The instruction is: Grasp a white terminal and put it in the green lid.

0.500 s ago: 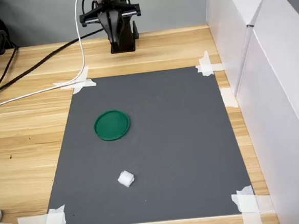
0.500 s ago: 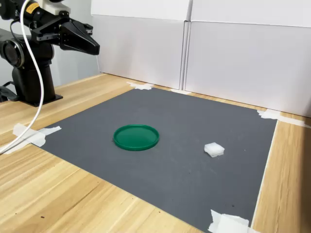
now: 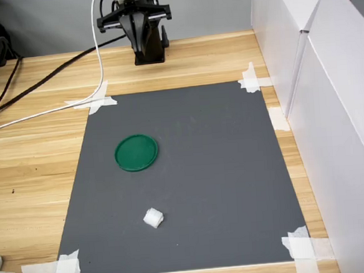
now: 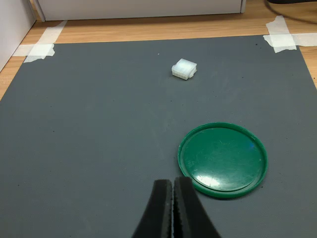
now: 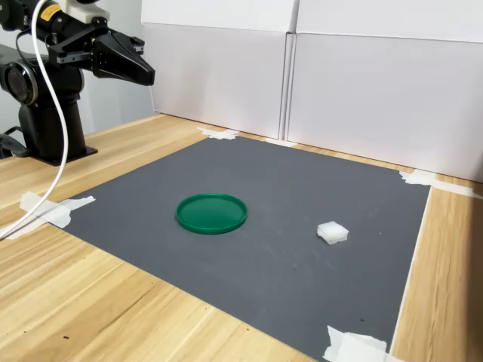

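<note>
1. The gripper hangs high over the wooden table, near the arm's base and off the mat; its black fingers are pressed together with nothing between them.
2. The white terminal sits on the grey mat, well apart from the gripper, nearer the first exterior view's bottom edge.
3. The green lid lies flat and empty on the mat, between the arm and the terminal.
</note>
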Available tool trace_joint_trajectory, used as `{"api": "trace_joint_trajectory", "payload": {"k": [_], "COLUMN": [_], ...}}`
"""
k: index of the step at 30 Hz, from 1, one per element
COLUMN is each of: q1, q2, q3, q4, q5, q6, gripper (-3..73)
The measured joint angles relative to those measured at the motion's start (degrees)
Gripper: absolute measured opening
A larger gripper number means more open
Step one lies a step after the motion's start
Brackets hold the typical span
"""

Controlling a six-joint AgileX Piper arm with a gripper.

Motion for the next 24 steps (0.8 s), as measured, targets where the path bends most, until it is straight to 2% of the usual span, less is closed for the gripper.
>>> {"api": "trace_joint_trajectory", "payload": {"k": [11,24], "q1": [0.0,0.0], "q2": [1.9,21.9], "q3": [-1.6,-16.0], "q4": [0.0,0.0], "q5": [0.2,-0.1], "q6": [-1.7,-1.7], "gripper": [-1.5,-1.5]}}
